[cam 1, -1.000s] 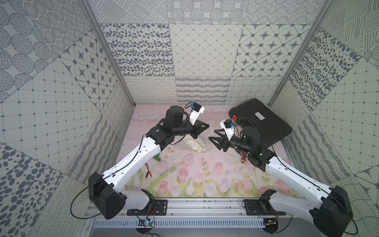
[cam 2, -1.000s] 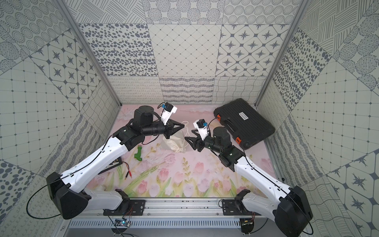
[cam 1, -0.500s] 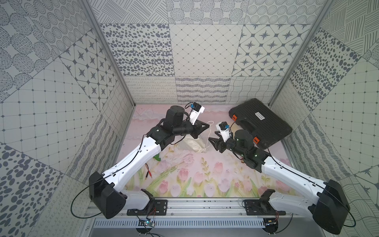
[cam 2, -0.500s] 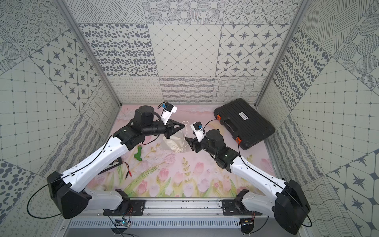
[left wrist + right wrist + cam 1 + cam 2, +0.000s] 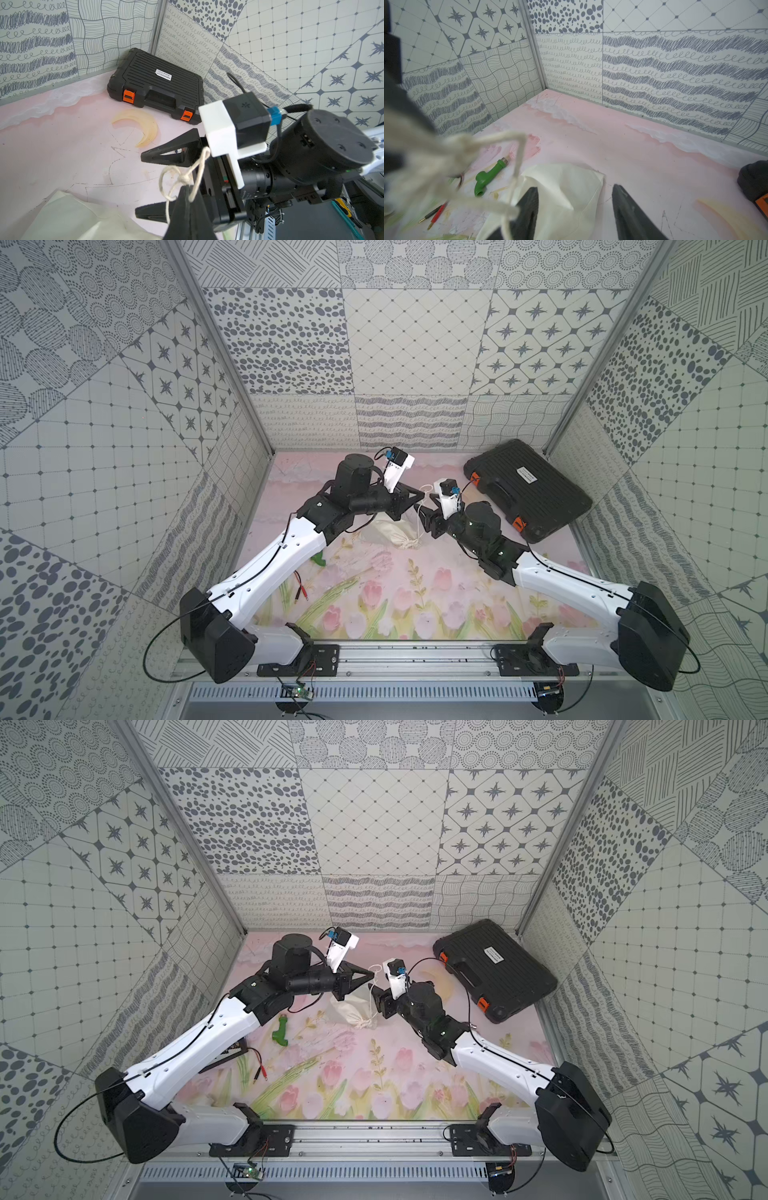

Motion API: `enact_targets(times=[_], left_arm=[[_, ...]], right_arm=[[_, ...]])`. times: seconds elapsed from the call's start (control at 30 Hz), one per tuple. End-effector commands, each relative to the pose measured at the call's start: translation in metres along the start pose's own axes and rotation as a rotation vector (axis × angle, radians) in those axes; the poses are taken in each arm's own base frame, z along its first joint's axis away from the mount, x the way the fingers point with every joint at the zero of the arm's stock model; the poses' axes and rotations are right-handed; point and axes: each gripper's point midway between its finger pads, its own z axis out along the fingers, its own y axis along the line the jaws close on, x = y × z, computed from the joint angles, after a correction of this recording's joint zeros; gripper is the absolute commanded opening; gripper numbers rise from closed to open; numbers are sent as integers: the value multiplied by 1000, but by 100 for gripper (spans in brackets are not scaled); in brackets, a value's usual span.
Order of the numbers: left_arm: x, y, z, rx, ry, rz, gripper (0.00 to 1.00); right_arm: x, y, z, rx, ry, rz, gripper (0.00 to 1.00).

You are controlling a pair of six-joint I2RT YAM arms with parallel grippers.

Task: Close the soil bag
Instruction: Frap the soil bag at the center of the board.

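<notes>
The soil bag (image 5: 390, 534) (image 5: 352, 1011) is a cream cloth pouch lying on the mat between the two arms, neck gathered. A thin white cord (image 5: 419, 526) (image 5: 178, 176) rises from the neck to my left gripper (image 5: 419, 501) (image 5: 370, 974) (image 5: 186, 188), which is shut on the cord's knot and holds it above the bag. My right gripper (image 5: 424, 508) (image 5: 375, 1000) (image 5: 575, 197) is open, facing the left gripper close by. In the right wrist view the cord (image 5: 517, 166) hangs just outside one finger (image 5: 529, 201), with the bag's cloth (image 5: 560, 185) below the gap.
A black ribbed hard case (image 5: 528, 489) (image 5: 494, 969) (image 5: 162, 83) lies at the back right corner. A tan crescent (image 5: 143, 126) rests in front of it. A green plastic fitting (image 5: 281, 1029) (image 5: 488, 176) and red-tipped probe leads (image 5: 301, 593) (image 5: 259, 1073) lie on the left.
My right arm has swung left toward the raised cord and the left gripper, jaws narrowing slightly. The left arm still holds the cord in the same place.
</notes>
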Motion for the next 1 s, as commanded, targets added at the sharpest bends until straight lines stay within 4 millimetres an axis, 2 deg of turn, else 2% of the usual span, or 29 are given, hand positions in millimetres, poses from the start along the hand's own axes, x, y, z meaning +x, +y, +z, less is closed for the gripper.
enact_targets(times=[0.0, 0.17, 0.2, 0.3, 0.37, 0.4, 0.57, 0.67, 0.8, 0.87, 0.97], left_arm=[[-14, -14, -5, 52, -49, 18, 0], [-9, -17, -6, 65, -41, 6, 0], [-7, -17, -5, 67, -37, 2, 3], [-2, -15, -6, 55, -33, -7, 19], [0, -13, -9, 38, -40, -5, 34], [1, -13, -10, 32, -43, -5, 39], [12, -12, -12, 30, -37, 3, 50], [33, -4, -2, -1, 5, 18, 55], [62, 12, 21, -72, 67, 63, 60], [64, 12, 30, -76, 73, 83, 62], [57, 3, 43, -54, 35, 145, 65]], right_arm=[[-53, -9, 2, 60, -186, -8, 57], [-78, -23, 0, 104, -276, -15, 54], [-83, -23, -1, 97, -293, -19, 54], [-98, -21, -8, 79, -333, -41, 52], [-104, -22, -12, 77, -351, -51, 47], [-106, -23, -14, 75, -355, -54, 41], [-110, -28, -22, 56, -364, -48, 20], [-118, -24, -30, 25, -381, -39, 18], [-131, -21, -42, 5, -395, -40, 19], [-133, -21, -45, -1, -386, -40, 19], [-133, -19, -47, -10, -366, -36, 14]])
